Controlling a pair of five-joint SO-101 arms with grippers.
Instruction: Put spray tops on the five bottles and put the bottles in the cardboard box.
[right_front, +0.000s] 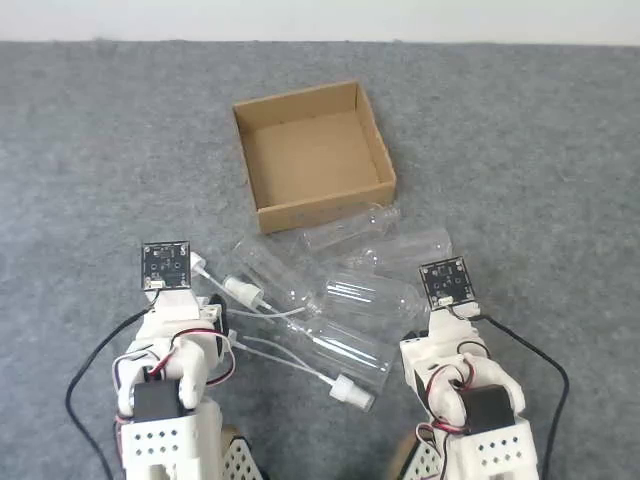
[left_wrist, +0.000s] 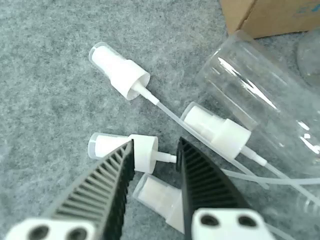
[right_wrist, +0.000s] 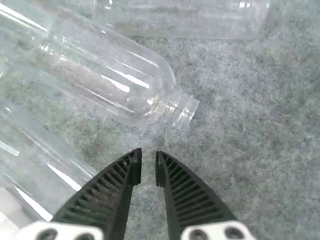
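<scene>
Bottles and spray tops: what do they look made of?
Bottles: likely clear glossy plastic; the grey surface shows through, with bright streaks on the walls. Spray tops: opaque white plastic, smooth, with thin translucent tubes.

The open-topped cardboard box (right_front: 325, 207) sits upright on the grey carpet. Just in front of it, clear plastic bottles (right_front: 370, 297) lie on their sides in a loose cluster. White spray tops (left_wrist: 120, 70) with thin dip tubes lie scattered beside them.

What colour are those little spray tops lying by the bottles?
White. The left wrist view shows the spray tops best.
</scene>
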